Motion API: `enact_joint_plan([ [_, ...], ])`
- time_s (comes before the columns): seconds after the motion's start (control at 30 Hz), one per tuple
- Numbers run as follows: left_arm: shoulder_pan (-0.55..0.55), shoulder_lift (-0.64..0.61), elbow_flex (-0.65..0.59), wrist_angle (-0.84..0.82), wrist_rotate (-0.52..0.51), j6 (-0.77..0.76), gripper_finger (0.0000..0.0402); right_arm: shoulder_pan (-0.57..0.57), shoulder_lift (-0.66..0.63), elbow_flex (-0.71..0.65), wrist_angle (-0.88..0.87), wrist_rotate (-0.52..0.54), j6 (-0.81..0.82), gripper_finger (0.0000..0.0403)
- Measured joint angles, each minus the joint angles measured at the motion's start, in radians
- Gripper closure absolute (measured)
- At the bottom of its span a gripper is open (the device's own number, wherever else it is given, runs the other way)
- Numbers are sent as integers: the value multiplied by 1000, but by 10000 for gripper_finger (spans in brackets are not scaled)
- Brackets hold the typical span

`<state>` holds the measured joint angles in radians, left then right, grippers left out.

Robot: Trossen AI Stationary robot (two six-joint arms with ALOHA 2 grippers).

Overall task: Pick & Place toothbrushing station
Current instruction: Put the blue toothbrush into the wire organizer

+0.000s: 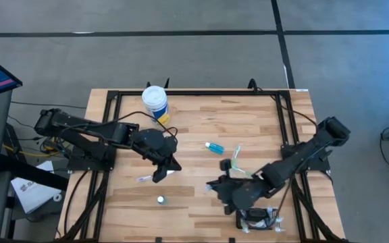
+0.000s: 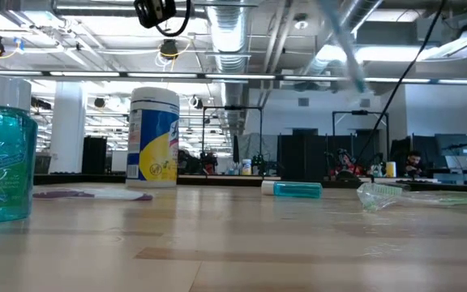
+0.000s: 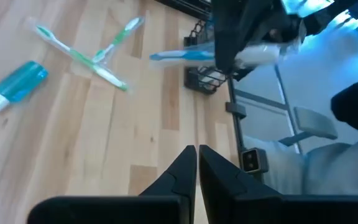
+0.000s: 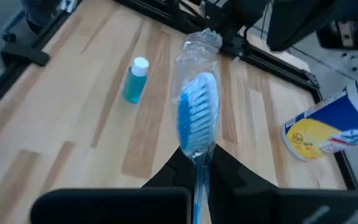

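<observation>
My right gripper (image 1: 213,186) is shut on a blue toothbrush (image 4: 196,118) in a clear wrapper, above the table's near middle. The toothbrushing station (image 1: 255,217), a small black ribbed holder, lies flat near the table's near right corner, behind that gripper; it also shows in the left wrist view (image 3: 204,79). My left gripper (image 1: 159,175) is shut and empty left of the middle, above the bare wood (image 3: 135,137). Two green toothbrushes (image 1: 238,165) lie crossed on the table. My right gripper pinches the toothbrush's handle (image 4: 199,163) just below the bristle head, between its two fingers. The brush runs along the fingers and sticks out ahead of them, its head inside the clear wrapper. It is lifted clear of the table, about level (image 3: 185,56).
A white-lidded yellow-and-blue tub (image 1: 155,101) stands at the far edge. A teal mouthwash bottle (image 1: 215,147) lies at the middle. A small teal mouthwash bottle (image 1: 161,200) stands near the front, and a pale brush (image 1: 144,179) lies by my left gripper. A black frame (image 1: 181,93) rims the table.
</observation>
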<state>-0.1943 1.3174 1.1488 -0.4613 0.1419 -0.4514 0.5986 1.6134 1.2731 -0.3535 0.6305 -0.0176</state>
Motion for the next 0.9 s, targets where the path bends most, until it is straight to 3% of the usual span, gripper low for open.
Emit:
enact_joint_plan([
  [0.9, -14, 0, 0, 58, -45, 63, 389, 369, -334, -302, -19, 477, 346, 398],
])
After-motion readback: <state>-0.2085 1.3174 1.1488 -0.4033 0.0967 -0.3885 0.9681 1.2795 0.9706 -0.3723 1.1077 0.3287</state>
